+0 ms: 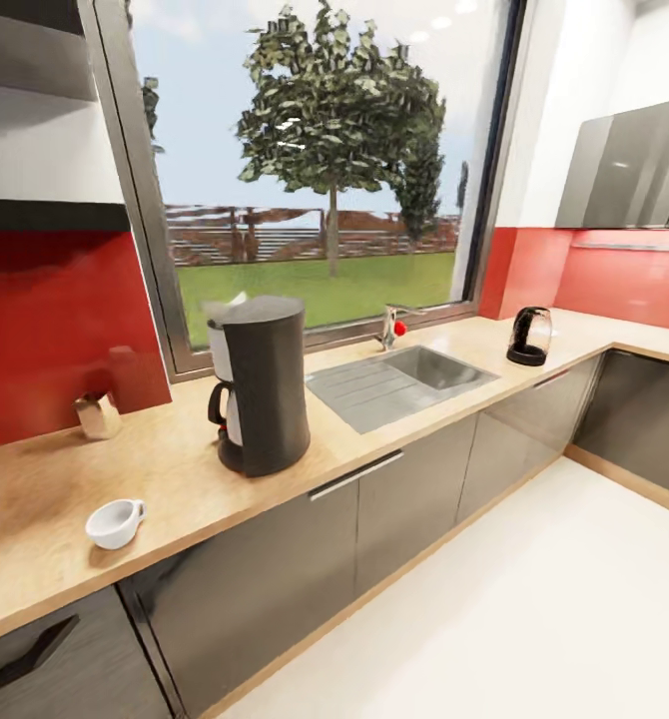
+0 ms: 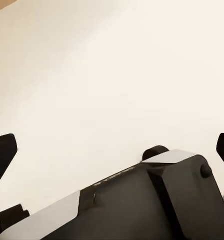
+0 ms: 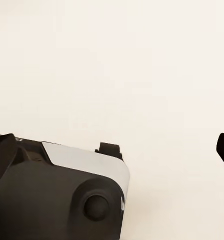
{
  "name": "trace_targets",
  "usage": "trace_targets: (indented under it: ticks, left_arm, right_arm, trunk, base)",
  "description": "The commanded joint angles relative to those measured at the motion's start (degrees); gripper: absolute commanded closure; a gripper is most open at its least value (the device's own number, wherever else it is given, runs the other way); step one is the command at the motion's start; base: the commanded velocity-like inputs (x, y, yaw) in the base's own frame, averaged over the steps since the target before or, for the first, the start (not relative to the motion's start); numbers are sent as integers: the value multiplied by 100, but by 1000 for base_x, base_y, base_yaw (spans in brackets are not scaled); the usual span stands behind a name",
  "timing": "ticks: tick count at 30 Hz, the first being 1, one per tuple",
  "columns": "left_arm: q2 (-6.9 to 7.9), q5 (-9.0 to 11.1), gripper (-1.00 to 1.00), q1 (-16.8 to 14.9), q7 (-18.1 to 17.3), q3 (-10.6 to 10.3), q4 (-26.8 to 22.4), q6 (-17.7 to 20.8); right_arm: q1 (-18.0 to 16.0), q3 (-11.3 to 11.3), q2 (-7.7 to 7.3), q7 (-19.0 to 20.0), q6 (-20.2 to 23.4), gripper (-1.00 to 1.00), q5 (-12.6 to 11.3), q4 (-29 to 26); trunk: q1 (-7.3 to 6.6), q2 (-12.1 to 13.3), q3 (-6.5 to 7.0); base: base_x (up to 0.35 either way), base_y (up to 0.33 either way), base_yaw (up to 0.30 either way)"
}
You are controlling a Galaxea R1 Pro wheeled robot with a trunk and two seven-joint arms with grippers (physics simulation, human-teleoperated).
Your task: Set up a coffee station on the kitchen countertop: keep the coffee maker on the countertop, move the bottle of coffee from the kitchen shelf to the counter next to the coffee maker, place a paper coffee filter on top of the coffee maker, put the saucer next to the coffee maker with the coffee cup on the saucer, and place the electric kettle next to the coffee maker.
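On countertop (image 1: pixel 444 414): coffee maker (image 1: pixel 262 397), cup (image 1: pixel 113 522), kettle (image 1: pixel 529 336) | both jaws wide apart, empty, tips cropped

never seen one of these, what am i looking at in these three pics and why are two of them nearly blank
This is a simulated kitchen seen by a wheeled robot with two arms. The big picture comes from the camera on its head. It looks down at the kitchen countertop, a long wooden worktop with a steel sink set in it. On it stand the tall dark coffee maker, a small white coffee cup nearer the front edge, and far off past the sink the electric kettle.

The other two pictures come from cameras on the wrists, looking along each gripper. The left gripper and right gripper show as dark finger tips at the picture edges, spread wide, with nothing between them. Both point at the pale floor, with parts of the robot's own dark body below. Nothing is held.
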Motion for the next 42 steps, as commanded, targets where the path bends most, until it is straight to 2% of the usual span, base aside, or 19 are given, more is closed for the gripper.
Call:
trace_targets:
  ticks: [1, 25, 31, 42]
  left_arm:
    - [0, 38, -100, -3, -8, -48, 4, -31]
    - [0, 38, -100, -5, -8, -44, 3, -31]
    - [-1, 38, -100, -5, -8, -49, 2, -31]
    - [-11, 42, -100, -5, 0, -46, -5, -31]
  right_arm:
    - [-2, 19, -2, -3, -16, -100, -2, 0]
    - [-2, 37, 24, -19, -7, -100, 40, 1]
    - [-2, 41, 6, 0, 0, -100, 38, 3]
    - [-2, 42, 1, 13, 2, -100, 39, 1]
  trunk:
    - [-2, -5, -7]
    - [-2, -5, -7]
    - [-2, -5, -7]
    - [-221, 396, 172]
  base:
    - [-148, 144, 236]
    - [-19, 19, 268]
    - [0, 0, 112]
    - [0, 0, 11]
